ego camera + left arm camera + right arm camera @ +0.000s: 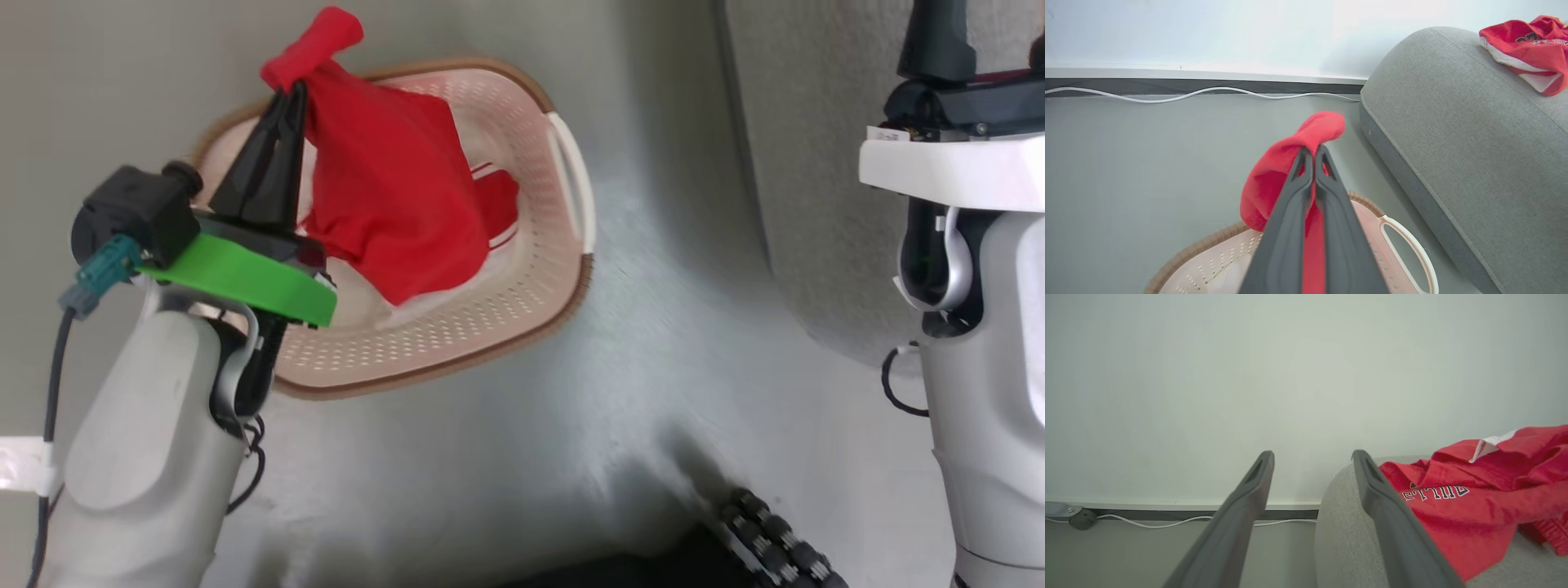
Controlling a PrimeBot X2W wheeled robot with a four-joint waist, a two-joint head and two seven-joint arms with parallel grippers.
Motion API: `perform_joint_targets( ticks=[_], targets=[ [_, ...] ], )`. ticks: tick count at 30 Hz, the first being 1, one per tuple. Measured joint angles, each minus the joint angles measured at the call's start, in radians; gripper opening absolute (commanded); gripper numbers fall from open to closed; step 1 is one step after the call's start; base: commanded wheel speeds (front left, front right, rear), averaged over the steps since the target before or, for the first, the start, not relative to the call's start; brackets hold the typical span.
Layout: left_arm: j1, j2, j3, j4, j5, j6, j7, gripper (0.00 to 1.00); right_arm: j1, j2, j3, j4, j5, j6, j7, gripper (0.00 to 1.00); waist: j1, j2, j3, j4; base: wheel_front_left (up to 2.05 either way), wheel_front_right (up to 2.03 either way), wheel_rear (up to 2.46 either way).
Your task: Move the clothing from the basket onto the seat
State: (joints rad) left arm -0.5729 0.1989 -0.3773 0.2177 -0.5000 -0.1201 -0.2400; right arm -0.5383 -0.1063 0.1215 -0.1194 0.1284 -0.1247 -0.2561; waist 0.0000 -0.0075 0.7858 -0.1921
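My left gripper (292, 88) is shut on a bunched fold of red clothing (392, 204), which hangs lifted over the cream basket (571, 294), its lower edge still inside. Another red piece with white stripes (496, 204) lies in the basket. In the left wrist view the shut fingertips (1314, 150) pinch the red cloth (1274, 179) above the basket rim (1200, 247). The grey seat (1453, 143) stands to the right, with a red garment (1531, 45) on it. My right gripper (1312, 457) is open and empty beside a red garment with white lettering (1474, 498) on the seat (1343, 531).
A white cable (1167, 97) runs along the dark skirting at the foot of the pale wall, running on past the dark foot of a grey metal frame. Bare grey floor separates basket and seat. My right arm (980, 286) hangs over the seat's edge. A dark ribbed part of my base (775, 539) shows below.
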Motion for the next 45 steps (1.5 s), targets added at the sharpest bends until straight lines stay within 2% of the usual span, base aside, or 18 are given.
perform_joint_targets(
  ticks=[3, 12, 23, 31, 34, 39, 45],
  targets=[
    [0.026, -0.008, 0.006, -0.013, -0.007, -0.003, 0.0, 0.0, 0.017, -0.017, -0.007, 0.006, -0.006, 0.004, 0.0, 1.0, 0.0, 0.0, -0.038, 0.038, 0.0, 0.0, 0.0],
    [0.066, -0.021, 0.02, -0.053, -0.032, -0.004, -0.009, 0.0, 0.095, -0.053, -0.002, 0.044, -0.015, 0.049, 0.0, 1.0, 0.0, 0.0, -0.16, 0.153, 0.0, 0.0, 0.0],
    [0.138, 0.011, 0.019, -0.071, -0.031, -0.004, -0.009, 0.0, 0.205, -0.036, 0.096, 0.123, -0.005, 0.134, 0.0, 1.0, -0.0001, 0.0, -0.331, 0.259, 0.0, 0.0, 0.0],
    [0.2, 0.035, 0.02, -0.1, -0.031, -0.004, -0.009, 0.0, 0.265, -0.011, 0.192, 0.178, 0.005, 0.205, 0.0, 1.0, -0.0001, 0.0, -0.46, 0.29, 0.0, 0.0, 0.0],
    [0.216, 0.036, 0.011, -0.11, -0.031, -0.004, -0.007, 0.0, 0.28, -0.002, 0.263, 0.203, 0.007, 0.23, 0.0, 1.0, -0.0001, 0.0, -0.508, 0.294, 0.0, 0.0, 0.0],
    [0.245, 0.035, -0.031, -0.119, -0.031, -0.004, 0.017, 0.0, 0.304, 0.018, 0.383, 0.244, 0.014, 0.244, 0.0, 1.0, -0.0001, 0.0, -0.583, 0.292, 0.0, 0.0, 0.0],
    [0.271, 0.03, -0.075, -0.136, -0.031, -0.004, 0.053, 0.0, 0.323, 0.027, 0.458, 0.28, 0.055, 0.248, 0.0, 1.0, -0.0001, 0.0, -0.672, 0.287, 0.0, 0.0, 0.0]
  ],
)
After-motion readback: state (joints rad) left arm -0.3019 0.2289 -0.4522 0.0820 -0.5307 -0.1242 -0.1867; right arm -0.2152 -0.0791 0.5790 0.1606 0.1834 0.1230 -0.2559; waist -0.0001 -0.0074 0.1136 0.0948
